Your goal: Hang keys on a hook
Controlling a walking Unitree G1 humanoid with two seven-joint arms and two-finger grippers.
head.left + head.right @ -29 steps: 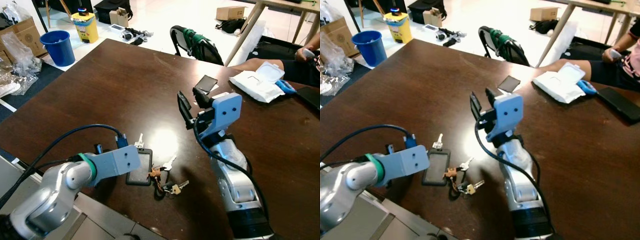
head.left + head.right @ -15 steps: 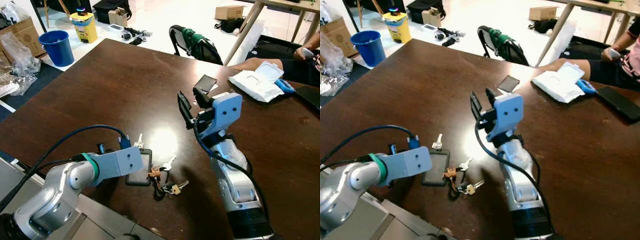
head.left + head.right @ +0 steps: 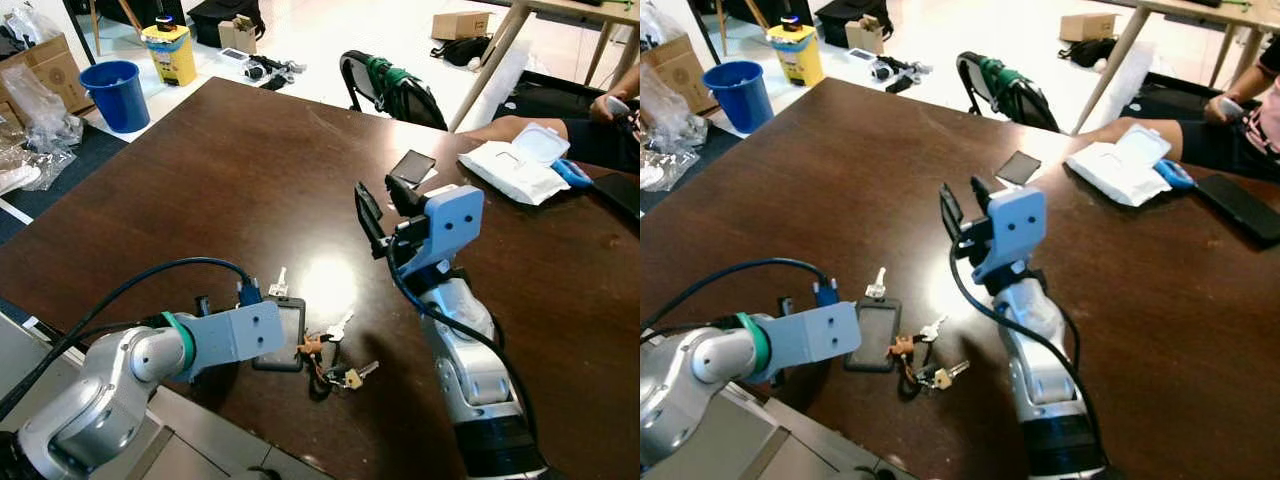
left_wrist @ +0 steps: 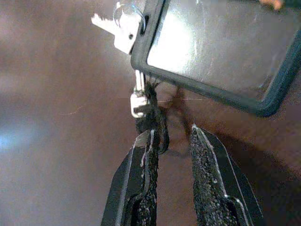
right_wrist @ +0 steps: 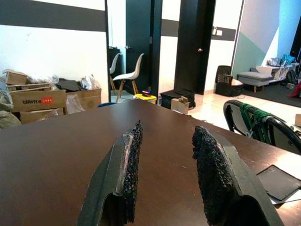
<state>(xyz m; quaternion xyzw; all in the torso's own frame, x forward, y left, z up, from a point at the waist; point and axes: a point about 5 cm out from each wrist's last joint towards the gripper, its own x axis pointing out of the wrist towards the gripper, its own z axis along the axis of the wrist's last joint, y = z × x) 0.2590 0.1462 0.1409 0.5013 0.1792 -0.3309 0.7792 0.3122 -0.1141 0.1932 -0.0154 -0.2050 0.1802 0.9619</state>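
The left pincer (image 4: pixel 171 141) sits low over the dark tabletop (image 3: pixel 230 180), its two black fingers (image 4: pixel 209 160) spread a little apart. One finger is above a black cord loop (image 4: pixel 153 122) that runs to a small silver clasp (image 4: pixel 137 101) at the corner of a black-framed card holder (image 4: pixel 211 47); the cord lies below that finger, not clamped between the two. A single silver key (image 4: pixel 120 33) hangs on a ring at the same corner of the holder.

In the head views the left arm reaches in from the lower left of the frame, and the card holder (image 3: pixel 280 335) lies flat just past its end, in the lower middle. The bunch of keys (image 3: pixel 335 365) rests on the tabletop touching the holder's right side, near the front edge.

The right pincer (image 3: pixel 385 205) is raised in the middle of the frame, well apart from the keys, with its fingers (image 5: pixel 129 155) spread and nothing between them.

Farther out, a small dark tile (image 3: pixel 412 165) lies behind the right arm. A white wipes pack (image 3: pixel 520 165) sits at the upper right, beside a person's arm (image 3: pixel 505 128). A blue bucket (image 3: pixel 117 93) stands on the floor at the upper left.
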